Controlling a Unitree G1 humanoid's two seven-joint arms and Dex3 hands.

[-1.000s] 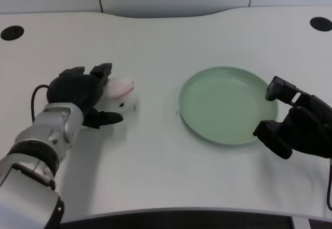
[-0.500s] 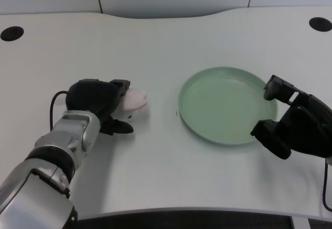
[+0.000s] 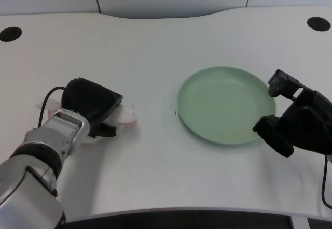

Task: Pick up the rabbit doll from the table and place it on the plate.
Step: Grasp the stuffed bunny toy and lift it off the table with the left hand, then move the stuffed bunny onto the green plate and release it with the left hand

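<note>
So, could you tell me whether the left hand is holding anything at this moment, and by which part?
The left hand lies over the rabbit doll, covering most of it. A firm grip cannot be told, nor which part it would hold.

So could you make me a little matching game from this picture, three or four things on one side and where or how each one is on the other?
Things:
1. rabbit doll
2. plate
3. left hand
4. table

States:
A. green, with nothing on it
B. white, carrying everything else
C. black, closed over something at the picture's left
D. pink and white, mostly covered, away from the plate

Pairs: 1-D, 2-A, 3-C, 4-B
</note>
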